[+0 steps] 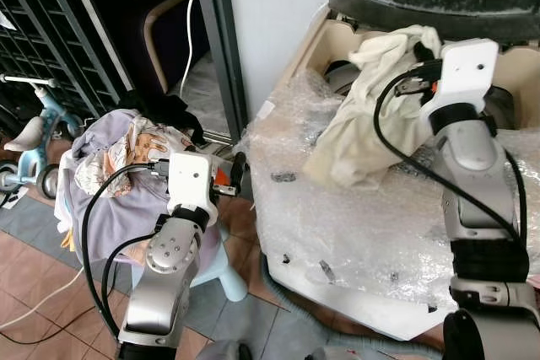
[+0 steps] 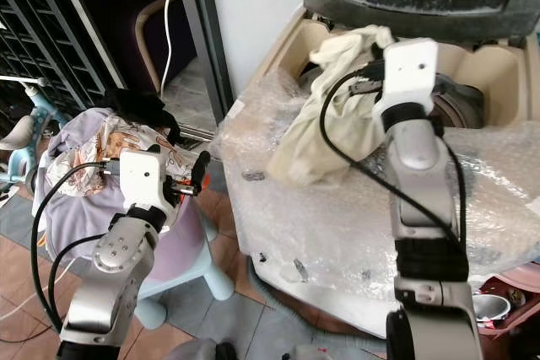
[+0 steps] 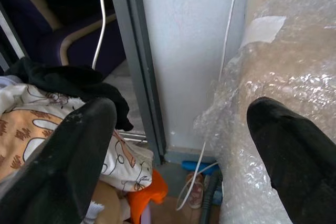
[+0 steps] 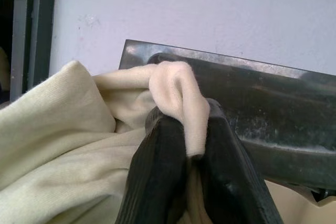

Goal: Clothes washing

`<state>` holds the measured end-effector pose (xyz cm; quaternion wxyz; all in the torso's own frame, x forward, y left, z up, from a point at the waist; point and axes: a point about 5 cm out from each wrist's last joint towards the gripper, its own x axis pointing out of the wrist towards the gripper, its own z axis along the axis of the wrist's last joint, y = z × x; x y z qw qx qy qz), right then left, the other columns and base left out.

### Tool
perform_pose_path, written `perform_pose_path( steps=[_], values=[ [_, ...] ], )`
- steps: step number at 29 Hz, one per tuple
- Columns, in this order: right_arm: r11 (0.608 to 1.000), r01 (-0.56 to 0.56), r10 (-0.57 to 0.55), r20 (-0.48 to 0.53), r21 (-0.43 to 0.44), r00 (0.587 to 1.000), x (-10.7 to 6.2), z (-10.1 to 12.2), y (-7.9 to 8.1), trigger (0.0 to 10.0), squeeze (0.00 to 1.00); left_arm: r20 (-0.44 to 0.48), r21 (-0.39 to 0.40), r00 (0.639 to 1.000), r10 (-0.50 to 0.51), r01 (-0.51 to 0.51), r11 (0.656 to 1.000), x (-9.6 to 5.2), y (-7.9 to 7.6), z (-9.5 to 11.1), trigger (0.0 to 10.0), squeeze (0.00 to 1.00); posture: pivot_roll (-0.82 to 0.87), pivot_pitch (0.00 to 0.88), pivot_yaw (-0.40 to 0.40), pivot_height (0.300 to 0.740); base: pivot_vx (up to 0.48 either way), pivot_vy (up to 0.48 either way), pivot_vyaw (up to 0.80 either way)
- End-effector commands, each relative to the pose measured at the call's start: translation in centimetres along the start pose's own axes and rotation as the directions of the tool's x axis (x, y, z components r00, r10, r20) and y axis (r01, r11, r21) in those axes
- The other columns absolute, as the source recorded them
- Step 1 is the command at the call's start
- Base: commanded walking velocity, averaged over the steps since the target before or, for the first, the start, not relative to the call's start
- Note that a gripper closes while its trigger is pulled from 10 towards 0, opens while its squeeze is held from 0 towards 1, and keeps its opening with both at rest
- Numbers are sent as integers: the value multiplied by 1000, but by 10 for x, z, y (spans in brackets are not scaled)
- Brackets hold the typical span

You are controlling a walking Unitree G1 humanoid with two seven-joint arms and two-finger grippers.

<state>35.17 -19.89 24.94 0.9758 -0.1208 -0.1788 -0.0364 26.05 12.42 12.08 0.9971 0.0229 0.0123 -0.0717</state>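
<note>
Cream garment [image 4: 63, 145] — pinched between right fingers [image 4: 157, 182] — left fingers [image 3: 58, 166] spread.

right gripper [image 1: 419, 58] apparently pinching cream garment [image 1: 363, 120] over washer [image 1: 337, 233]

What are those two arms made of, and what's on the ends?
Both arms are silver metal with black joints. Each wrist carries a white boxy housing with orange trim and looping black cables. The left gripper and right gripper each end in two long, matte black fingers.

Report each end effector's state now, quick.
Left end effector: open, holding nothing, beside the laundry pile.
Right end effector: shut on the cream garment over the washing machine.
</note>
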Motion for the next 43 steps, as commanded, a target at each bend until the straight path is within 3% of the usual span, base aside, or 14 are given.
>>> perform_pose_path(
  steps=[1,8,10,12,13,15,16,17,25,29,35,41,42,43],
  values=[
    [991,132,-132,22,-9,991,10,7,-31,10000,0,-6,2,1000,-15,15,1000,0,-3,0,10000,0,-73,0,51,740,0,0,0],
    [987,152,-153,-21,-51,988,20,3,-37,10000,0,-10,3,1000,-20,20,1000,0,-6,0,10000,0,-72,0,47,740,0,0,0],
    [995,89,-95,-158,-40,983,11,-21,-23,10000,0,-11,-1,1000,-18,18,1000,0,-6,0,10000,0,-75,0,45,740,0,0,0],
    [998,66,-69,-189,-21,980,9,-27,-18,10000,0,-11,-1,1000,-19,19,1000,0,-7,0,10000,0,-75,0,45,740,0,0,0],
    [996,-86,86,-269,11,959,-7,-44,6,10000,0,-11,-8,1000,-29,29,1000,1,-8,0,10000,0,-78,0,48,740,0,0,0],
    [986,-158,166,-277,52,946,-20,-50,18,10000,0,-11,-13,999,-38,38,999,1,-9,0,10000,0,-78,0,46,740,0,0,0],
    [984,-155,172,-273,83,947,-23,-51,20,10000,600,-10,-12,999,-42,42,999,1,-9,0,10000,0,-78,0,43,740,0,0,0],
    [984,-139,164,-267,108,950,-25,-51,21,10000,1000,-9,-8,999,-49,49,999,2,-9,0,10000,0,-80,0,43,740,0,0,0],
    [989,-98,118,-185,112,976,-39,-46,30,10000,1000,6,2,999,-50,50,999,4,-8,3,10000,0,-84,0,44,740,0,0,0],
    [970,-193,204,-68,149,977,-54,-25,50,10000,1000,-7,1,998,-65,65,998,1,-11,0,10000,0,-85,0,48,740,0,0,0],
    [936,-270,285,-35,227,958,-73,-19,68,10000,1000,-19,-4,999,-32,31,999,1,-7,-1,10000,0,-83,0,44,740,0,0,0],
    [897,-398,402,18,194,916,-87,-10,79,10000,1000,-23,-1,999,-30,30,1000,1,-7,-2,10000,0,-88,0,47,740,0,0,0],
    [870,-439,447,18,226,895,-93,-10,83,10000,702,-25,-4,999,-31,31,1000,1,-8,-3,10000,0,-88,0,47,740,0,0,0],
    [862,-453,461,18,230,887,-95,-10,84,10000,0,-24,-6,999,-31,31,1000,2,-8,-3,10000,0,-92,0,47,740,0,0,0]
  ],
)
